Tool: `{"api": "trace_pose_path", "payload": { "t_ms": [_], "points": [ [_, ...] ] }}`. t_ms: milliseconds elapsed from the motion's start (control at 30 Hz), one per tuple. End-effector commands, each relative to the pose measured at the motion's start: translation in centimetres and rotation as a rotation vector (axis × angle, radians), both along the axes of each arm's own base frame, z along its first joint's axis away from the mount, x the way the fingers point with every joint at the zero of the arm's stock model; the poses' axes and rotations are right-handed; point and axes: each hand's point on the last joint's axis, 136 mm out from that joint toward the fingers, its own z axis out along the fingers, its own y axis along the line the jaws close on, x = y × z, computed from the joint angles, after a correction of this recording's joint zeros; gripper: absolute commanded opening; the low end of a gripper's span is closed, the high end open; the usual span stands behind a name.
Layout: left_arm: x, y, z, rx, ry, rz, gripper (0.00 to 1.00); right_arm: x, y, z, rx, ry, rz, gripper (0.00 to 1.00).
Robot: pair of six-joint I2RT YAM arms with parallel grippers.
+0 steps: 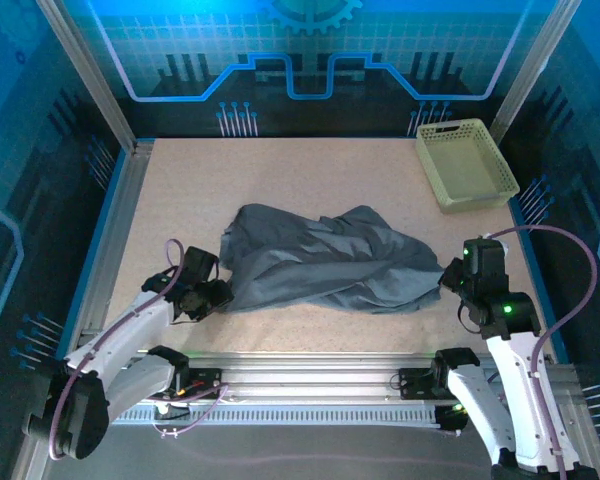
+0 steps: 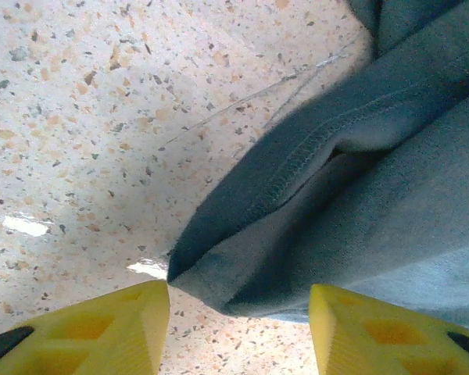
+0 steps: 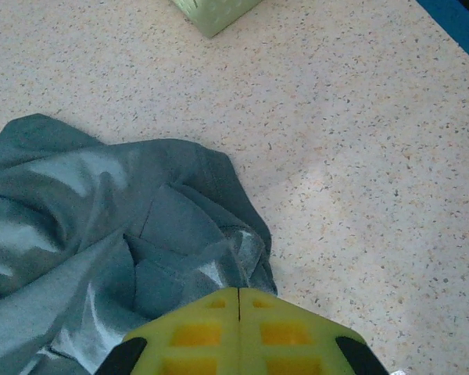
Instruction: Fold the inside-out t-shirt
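Note:
The inside-out t-shirt (image 1: 325, 262) lies crumpled in a dark slate-grey heap in the middle of the table. My left gripper (image 1: 212, 298) sits low at the heap's left end and is open. In the left wrist view a stitched hem corner of the t-shirt (image 2: 320, 203) lies just ahead of the gap between the yellow fingers (image 2: 133, 320), and the left gripper (image 2: 238, 295) holds nothing. My right gripper (image 1: 448, 280) is at the heap's right end. In the right wrist view the folds of the t-shirt (image 3: 164, 226) bunch up to the tips of the right gripper (image 3: 239, 291), which is shut on the fabric.
A pale yellow-green plastic basket (image 1: 465, 165) stands at the back right corner, and its corner (image 3: 215, 12) shows at the top of the right wrist view. Speckled tabletop (image 1: 180, 190) lies bare around the shirt. Aluminium rails border the table.

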Motion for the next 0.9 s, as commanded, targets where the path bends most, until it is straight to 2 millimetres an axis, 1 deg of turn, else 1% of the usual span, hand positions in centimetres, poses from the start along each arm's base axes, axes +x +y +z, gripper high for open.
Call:
{"api": "trace_pose_path", "payload": {
  "t_ms": [0, 100, 300, 533, 633, 733, 867],
  "points": [
    [-0.1, 0.8, -0.8, 0.053, 0.027, 0.021, 0.48, 0.5, 0.2, 0.4, 0.032, -0.023, -0.009, 0.00],
    [0.6, 0.5, -1.2, 0.055, 0.038, 0.024, 0.44, 0.6, 0.4, 0.2, 0.038, -0.023, -0.001, 0.00],
    [0.8, 0.1, -2.4, 0.047, 0.079, 0.025, 0.37, 0.6, 0.0, 0.6, 0.014, -0.031, -0.003, 0.00],
    [0.9, 0.1, -2.7, 0.057, 0.093, 0.018, 0.31, 0.8, 0.3, 0.1, 0.027, -0.030, 0.004, 0.00],
    [0.7, 0.1, -3.0, 0.060, 0.109, 0.016, 0.26, 0.8, 0.2, 0.1, 0.021, -0.027, 0.004, 0.00],
    [0.6, 0.3, -3.1, 0.065, 0.116, 0.017, 0.18, 0.9, 0.1, 0.2, 0.017, -0.031, 0.003, 0.00],
    [1.1, 0.2, -2.3, 0.068, 0.089, 0.012, 0.10, 1.0, 0.1, 0.6, 0.012, -0.039, 0.002, 0.00]
  ]
}}
